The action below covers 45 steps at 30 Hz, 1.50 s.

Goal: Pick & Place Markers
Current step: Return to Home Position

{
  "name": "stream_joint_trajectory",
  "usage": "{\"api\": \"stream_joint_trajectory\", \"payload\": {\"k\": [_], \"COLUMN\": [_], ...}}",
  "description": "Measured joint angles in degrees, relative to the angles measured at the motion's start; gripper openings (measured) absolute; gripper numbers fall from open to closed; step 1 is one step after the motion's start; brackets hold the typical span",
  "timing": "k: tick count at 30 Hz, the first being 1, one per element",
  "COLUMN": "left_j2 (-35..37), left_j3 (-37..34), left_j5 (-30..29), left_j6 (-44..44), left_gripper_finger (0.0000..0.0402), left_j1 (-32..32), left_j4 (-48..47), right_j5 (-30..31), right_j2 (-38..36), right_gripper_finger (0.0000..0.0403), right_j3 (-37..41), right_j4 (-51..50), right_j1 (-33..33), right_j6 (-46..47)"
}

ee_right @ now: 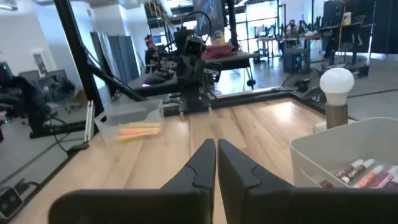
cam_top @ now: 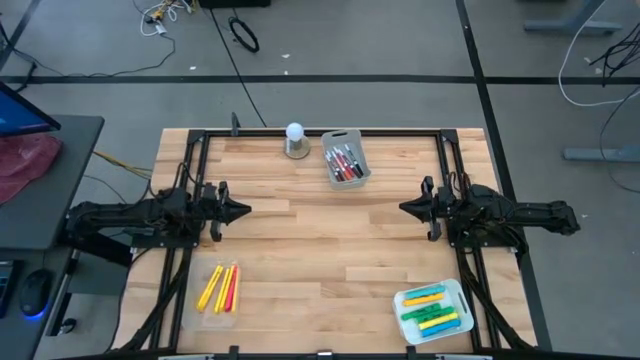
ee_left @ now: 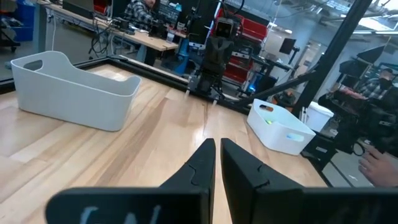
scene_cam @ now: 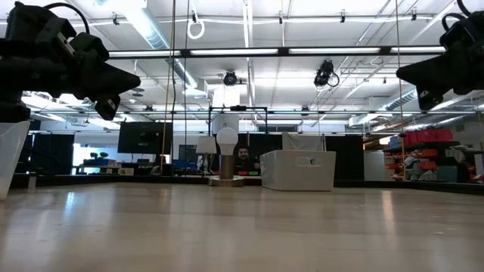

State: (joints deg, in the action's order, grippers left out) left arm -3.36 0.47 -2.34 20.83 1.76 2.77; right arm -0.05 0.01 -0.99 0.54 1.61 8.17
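Observation:
Markers lie in three places. Red and dark ones fill a grey bin (cam_top: 346,159) near the far edge, also in the right wrist view (ee_right: 360,173). Yellow, orange and pink ones (cam_top: 220,287) lie in a clear tray near the left front. Green, yellow and blue ones (cam_top: 434,309) sit in a white bin at the right front. My left gripper (cam_top: 244,210) hovers at the table's left, shut (ee_left: 217,149), holding nothing. My right gripper (cam_top: 404,208) hovers at the right, shut (ee_right: 216,147), also holding nothing.
A white ball on a grey base (cam_top: 295,139) stands by the far edge, left of the grey bin. A black frame (cam_top: 320,132) runs round the tabletop. Bare wood (cam_top: 320,230) lies between the two grippers. People sit at desks in the room beyond.

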Motion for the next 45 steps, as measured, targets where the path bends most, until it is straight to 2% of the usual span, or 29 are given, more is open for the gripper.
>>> {"api": "stream_joint_trajectory", "payload": {"k": [8,45], "left_j2": [0.0,0.0], "left_j3": [0.0,0.0], "left_j5": [0.0,0.0], "left_j6": [0.0,0.0], "left_gripper_finger": [0.003,0.003], "left_j1": [0.0,0.0], "left_j4": [0.0,0.0], "right_j5": [0.0,0.2], "right_j2": [0.0,0.2], "right_gripper_finger": [0.002,0.002], "right_j3": [0.0,0.0], "right_j4": [0.1,0.3], "right_j1": [0.0,0.0], "right_j6": [-3.3,-2.9]}}
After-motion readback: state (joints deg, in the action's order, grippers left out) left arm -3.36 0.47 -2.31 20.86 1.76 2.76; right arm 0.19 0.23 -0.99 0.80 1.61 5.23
